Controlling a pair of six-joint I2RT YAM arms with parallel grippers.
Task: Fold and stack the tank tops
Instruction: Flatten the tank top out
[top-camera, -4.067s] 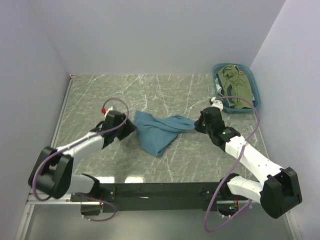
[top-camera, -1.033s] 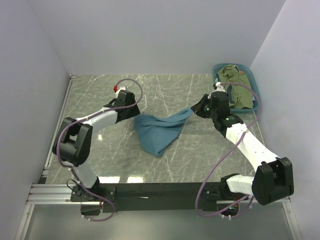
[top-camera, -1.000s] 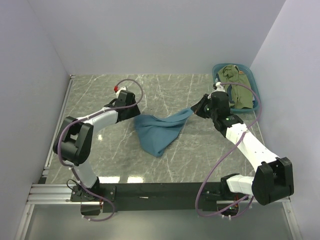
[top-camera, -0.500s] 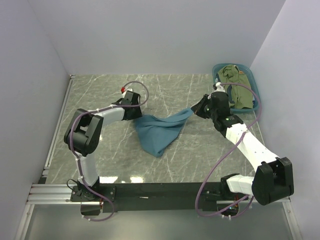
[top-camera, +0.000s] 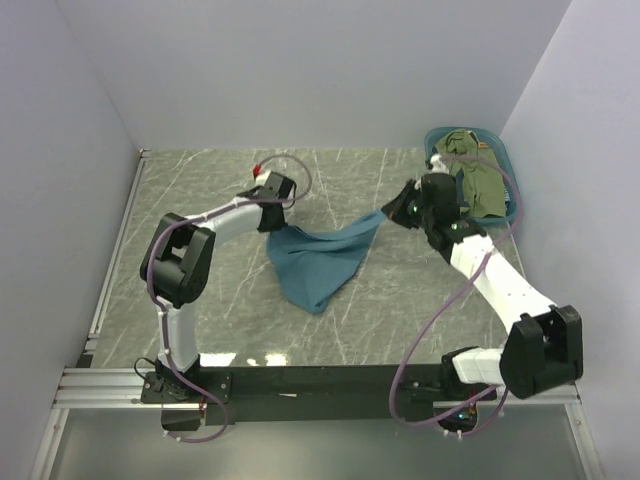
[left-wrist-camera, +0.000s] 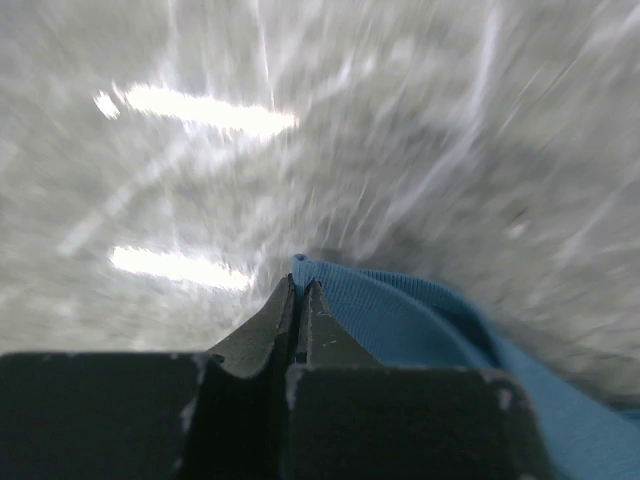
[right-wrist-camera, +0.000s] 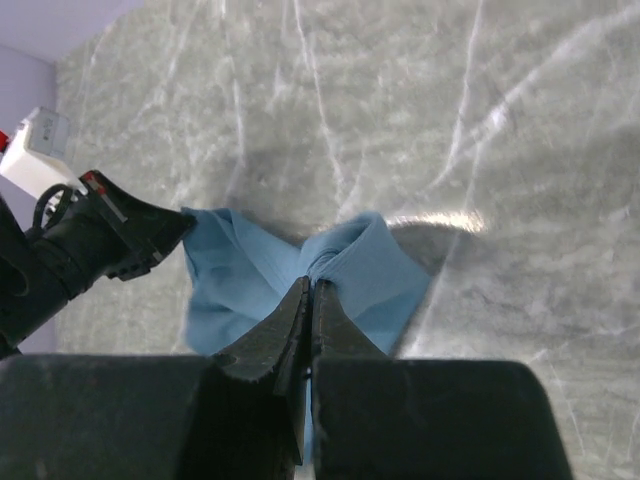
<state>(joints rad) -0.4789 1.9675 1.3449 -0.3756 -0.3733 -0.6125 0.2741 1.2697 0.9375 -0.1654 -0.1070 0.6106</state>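
A plain teal-blue tank top (top-camera: 318, 262) lies crumpled mid-table, stretched between both grippers. My left gripper (top-camera: 272, 224) is shut on its far-left edge; in the left wrist view the jaws (left-wrist-camera: 300, 286) pinch the ribbed blue hem (left-wrist-camera: 420, 322). My right gripper (top-camera: 388, 215) is shut on the top's right end, lifting it off the table; its wrist view has the jaws (right-wrist-camera: 310, 286) closed on a bunched fold of blue cloth (right-wrist-camera: 385, 262). An olive-green tank top (top-camera: 470, 172) lies in the basket.
The teal plastic basket (top-camera: 512, 180) stands at the far right corner against the wall. White walls close in the marbled table (top-camera: 200, 300) on the left, back and right. The left gripper's black fingers (right-wrist-camera: 135, 232) appear in the right wrist view.
The left arm swung right and farther back to the top's far-left edge, and its gripper closed on the hem. The right gripper stayed shut on the cloth and shifted slightly back.
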